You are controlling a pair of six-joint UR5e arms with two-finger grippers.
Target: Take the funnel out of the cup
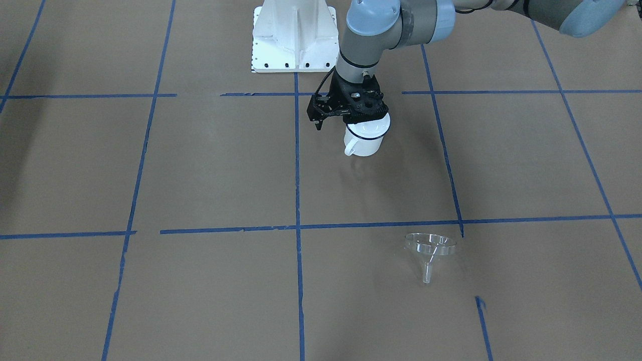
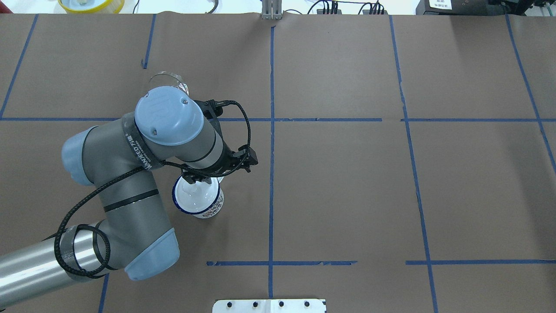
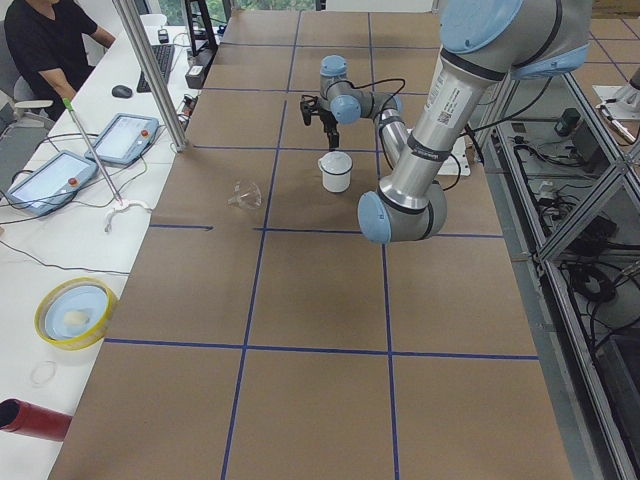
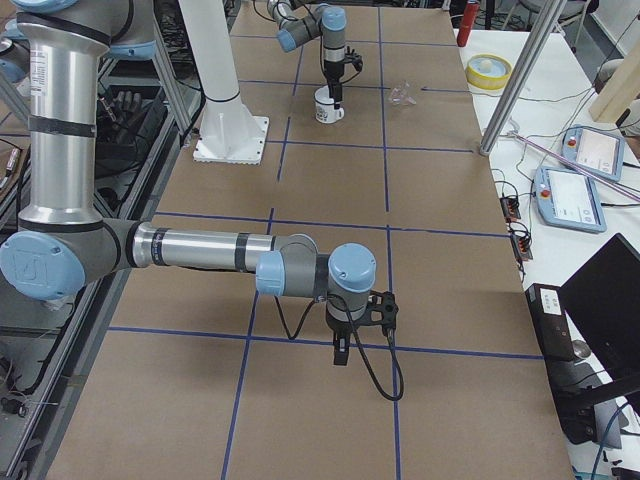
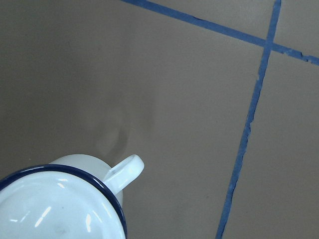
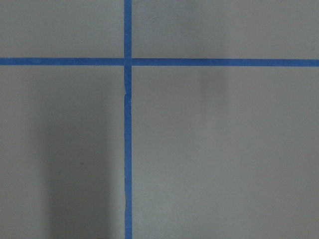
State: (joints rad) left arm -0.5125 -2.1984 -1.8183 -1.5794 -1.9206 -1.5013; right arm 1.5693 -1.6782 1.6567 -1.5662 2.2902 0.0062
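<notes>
Funnel lies on table well apart from cup; cannot tell whether left fingers clench.

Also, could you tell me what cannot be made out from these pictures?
Left gripper: open or shut unclear; its own body hides the fingers in front-facing and overhead views.
Right gripper: only in the exterior right view, too small to judge.
Funnel: in the overhead view the left arm covers all but part of its rim.
Cup: cut off by the left wrist view's bottom edge.
</notes>
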